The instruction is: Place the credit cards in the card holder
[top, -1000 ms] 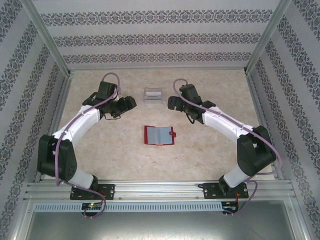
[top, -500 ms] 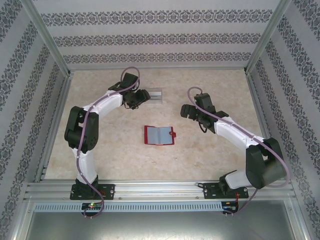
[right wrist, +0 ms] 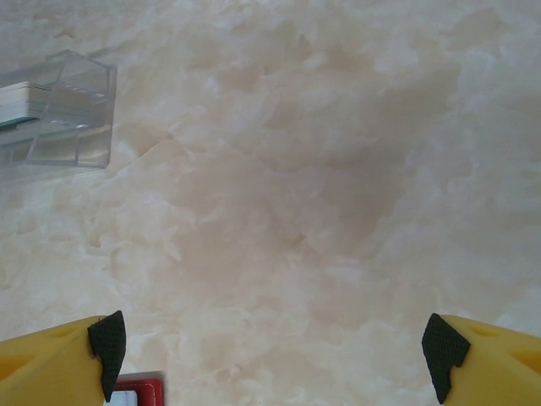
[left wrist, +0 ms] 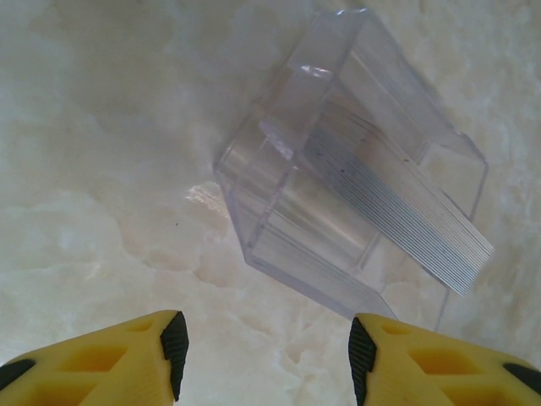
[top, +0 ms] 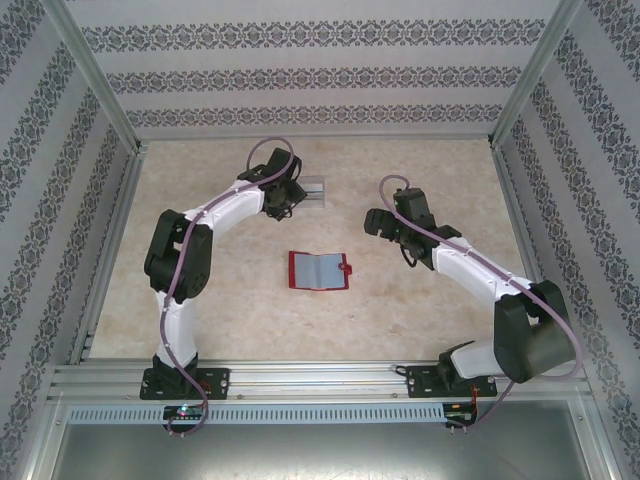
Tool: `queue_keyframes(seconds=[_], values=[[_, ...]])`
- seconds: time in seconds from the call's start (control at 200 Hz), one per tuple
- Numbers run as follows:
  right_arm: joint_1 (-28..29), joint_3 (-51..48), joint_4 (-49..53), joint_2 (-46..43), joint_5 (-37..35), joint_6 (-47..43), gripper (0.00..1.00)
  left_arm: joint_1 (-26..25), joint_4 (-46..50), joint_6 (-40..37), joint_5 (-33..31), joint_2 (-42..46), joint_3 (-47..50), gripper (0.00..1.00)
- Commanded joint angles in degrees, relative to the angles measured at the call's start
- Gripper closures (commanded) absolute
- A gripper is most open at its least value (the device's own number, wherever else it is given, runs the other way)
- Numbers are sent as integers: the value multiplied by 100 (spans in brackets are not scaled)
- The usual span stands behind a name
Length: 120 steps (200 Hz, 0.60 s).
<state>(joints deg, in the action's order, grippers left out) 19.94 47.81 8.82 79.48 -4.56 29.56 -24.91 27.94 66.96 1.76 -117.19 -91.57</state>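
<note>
Red wallet lies open mid-worktop, bluish cards showing inside. The right pincer, fingers wide apart, hovers at the wallet's 2 o'clock. Farther on, the left pincer, fingers also apart, hangs just short of the clear card holder, which lies at its 1 o'clock, untouched

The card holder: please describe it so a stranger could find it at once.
On the marbled table, look at the far middle, beyond the open red wallet. The card holder stands there by the left gripper. It alone is clear plastic with a stack of cards.
</note>
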Motion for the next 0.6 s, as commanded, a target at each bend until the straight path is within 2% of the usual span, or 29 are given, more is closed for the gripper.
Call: queue_keyframes(seconds=[0.0,0.145,0.225,0.325,0.39,0.47,0.595], values=[[-85,-62,-187,3,163,-65,7,-164,284,544,-219,-272,-233,45],[-95,26,-243,67,231,-87,7,-184,182,830,-217,-417,-233,49],[-94,52,-263,80,263,-73,7,-192,210,904,-318,-436,-256,57],[-100,61,-280,84,318,-67,7,-191,297,945,-467,-426,-265,60],[-103,64,-292,78,333,-65,7,-190,344,950,-533,-420,-266,59],[-98,68,-302,84,366,-73,7,-194,341,951,-589,-393,-256,50],[-103,79,-294,85,416,-91,7,-195,229,778,-534,-331,-362,45]])
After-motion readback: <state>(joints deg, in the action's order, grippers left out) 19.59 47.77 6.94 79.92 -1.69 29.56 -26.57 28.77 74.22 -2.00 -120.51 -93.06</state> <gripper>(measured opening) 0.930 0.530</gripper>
